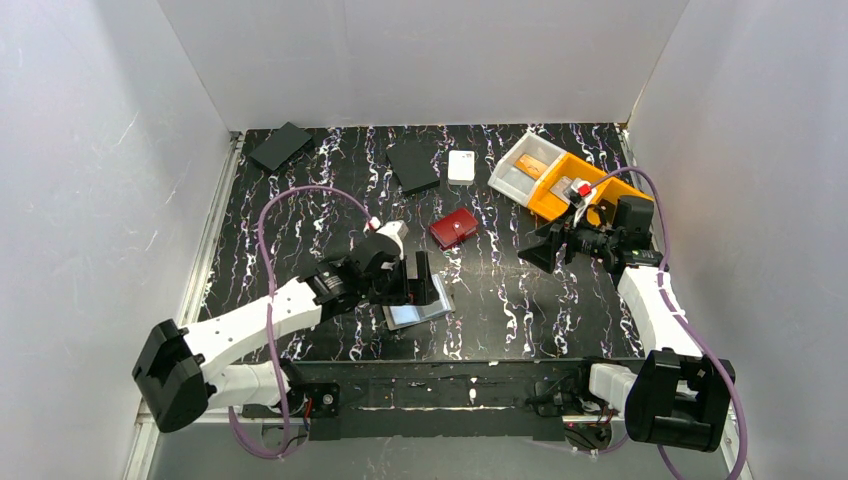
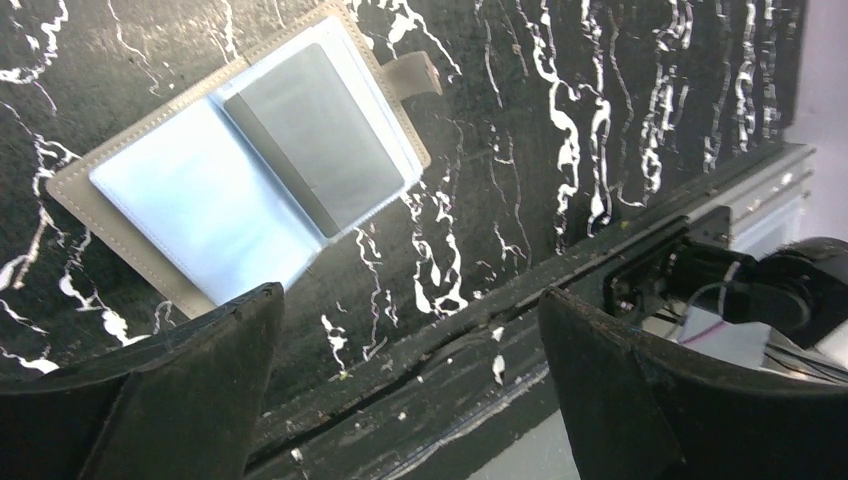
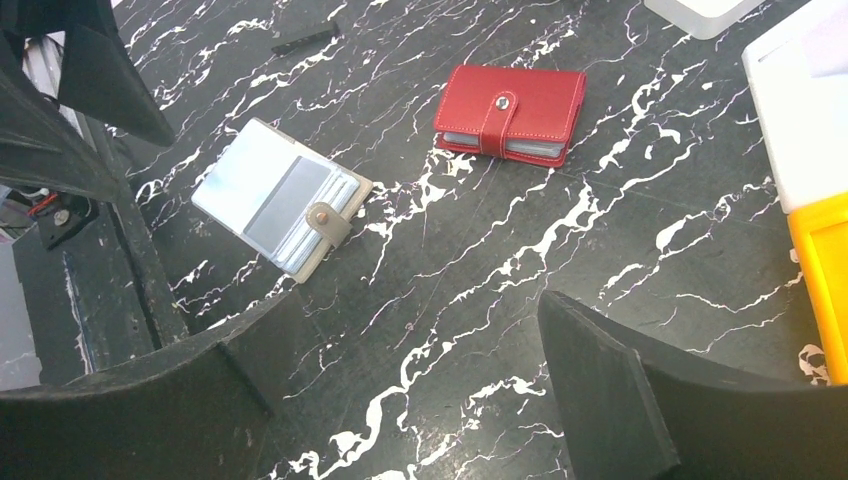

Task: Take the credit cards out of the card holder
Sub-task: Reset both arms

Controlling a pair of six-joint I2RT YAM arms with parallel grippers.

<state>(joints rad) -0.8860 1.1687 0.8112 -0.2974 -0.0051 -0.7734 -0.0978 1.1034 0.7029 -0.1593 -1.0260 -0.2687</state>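
Grey stitched card holder (image 2: 250, 170) on marbled tbl (image 2: 610, 110)

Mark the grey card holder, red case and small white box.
grey card holder (image 2: 245, 170): left wrist view, centre fold.
red case (image 3: 512, 112): right wrist view, front cover by strap.
small white box (image 1: 461, 166): top external view, upper face.
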